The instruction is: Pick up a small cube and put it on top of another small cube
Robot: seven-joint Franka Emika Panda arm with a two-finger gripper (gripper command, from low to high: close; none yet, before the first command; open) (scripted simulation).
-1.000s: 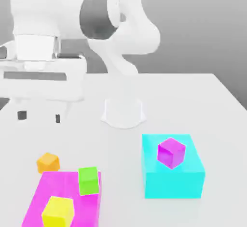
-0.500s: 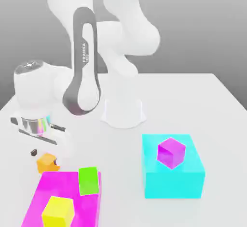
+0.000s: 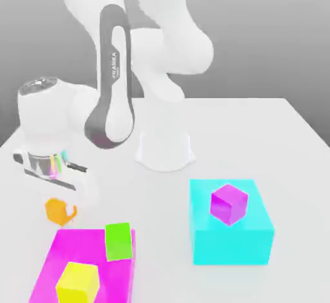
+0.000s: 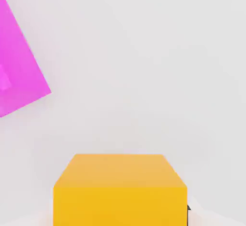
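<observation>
The small orange cube (image 3: pixel 55 207) hangs just above the table at the exterior view's left, a little beyond the far corner of the magenta block. My gripper (image 3: pixel 60 214) comes down on it from above and is shut on it. In the hand view the orange cube (image 4: pixel 120 191) is large and close, between the fingers. The slightly larger yellow cube (image 3: pixel 78 282) rests on the near part of the magenta block (image 3: pixel 58 250), nearer the camera than my gripper.
A green cube (image 3: pixel 118 241) sits on the magenta block's far right corner, close to the yellow cube. A purple cube (image 3: pixel 229 204) stands on a cyan block (image 3: pixel 232 240) at the right. The arm's white base (image 3: pixel 164 150) is behind. A corner of the magenta block (image 4: pixel 17 71) shows in the hand view.
A second ago the hand was high above the table. It came down over the orange cube, closed on it, and now the cube has risen slightly and shifted left.
</observation>
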